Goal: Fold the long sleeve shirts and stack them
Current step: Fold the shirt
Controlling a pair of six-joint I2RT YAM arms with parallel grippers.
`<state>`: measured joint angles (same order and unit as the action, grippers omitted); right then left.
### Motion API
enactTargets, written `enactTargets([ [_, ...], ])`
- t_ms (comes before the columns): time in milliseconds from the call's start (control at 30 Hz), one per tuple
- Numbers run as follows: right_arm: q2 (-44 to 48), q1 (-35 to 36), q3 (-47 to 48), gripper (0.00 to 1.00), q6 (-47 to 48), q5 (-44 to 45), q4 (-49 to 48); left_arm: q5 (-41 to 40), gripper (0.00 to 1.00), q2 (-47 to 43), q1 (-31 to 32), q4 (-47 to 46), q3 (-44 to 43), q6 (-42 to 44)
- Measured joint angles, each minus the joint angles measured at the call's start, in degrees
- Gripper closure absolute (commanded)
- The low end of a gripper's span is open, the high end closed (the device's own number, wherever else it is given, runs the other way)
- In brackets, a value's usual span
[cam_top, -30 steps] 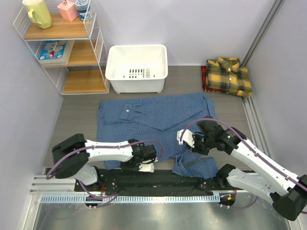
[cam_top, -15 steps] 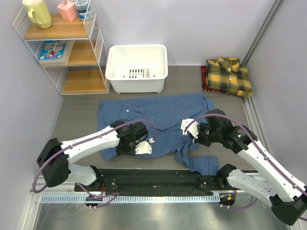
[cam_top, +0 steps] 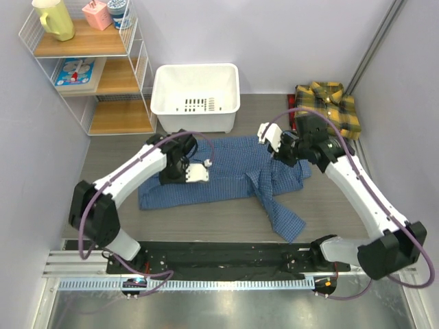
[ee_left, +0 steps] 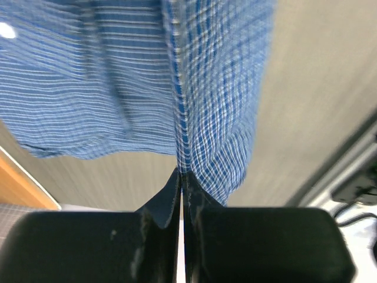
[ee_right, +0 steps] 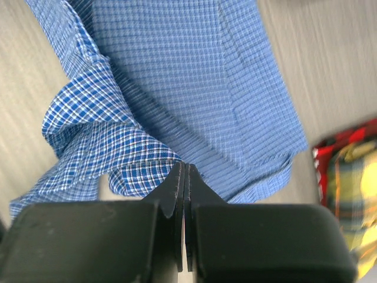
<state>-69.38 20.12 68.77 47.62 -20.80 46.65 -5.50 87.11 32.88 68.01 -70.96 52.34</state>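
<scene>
Step in hand: first lengthwise fold of the blue shirt. It lies mid-desk, spread left to right, just in front of the white basket at the far edge of the desk.

The left hand is clenched on a fold of blue check cloth over the shirt's left part. Its wrist view shows the jaws pressed together with the cloth edge pinched between them.

The right hand is also clamped on blue cloth, over the shirt's right end toward the far right; a bunched edge is pinched between its fingers.

One sleeve trails loose toward the near edge, not tucked in.

The plaid shirt sits folded at the far right corner, close beside the blue one.

Judgement: the fold is mid-way and the blue shirt is not stacked yet.

Next move calls for both hands to lay the pinched edge flat and level on the shirt body, lined up with its far edge, then let go together. The stray sleeve needs folding in before any crosswise fold. The right side looks bunched and likely needs smoothing.
</scene>
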Motion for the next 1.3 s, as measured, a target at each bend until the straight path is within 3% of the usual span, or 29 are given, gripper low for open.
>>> enactTargets([
  [267,-12.55,-2.43,8.83,0.99,4.55,-1.84,-1.79,0.09,1.0,12.76,-6.88,-1.97,-12.52,5.62],
  [567,-21.64,-5.2,13.18,0.99,8.0,-2.14,-2.97,0.17,1.0,22.25,-9.88,-2.95,-19.63,8.72],
  [900,-27.39,-5.29,18.01,0.99,8.02,-2.71,-5.29,0.0,1.0,26.32,-12.31,-2.86,-25.05,9.64],
  [1300,-30.97,-5.29,19.82,0.99,8.0,-3.3,-6.8,-0.28,1.0,29.31,-13.14,-4.2,-25.46,9.18],
])
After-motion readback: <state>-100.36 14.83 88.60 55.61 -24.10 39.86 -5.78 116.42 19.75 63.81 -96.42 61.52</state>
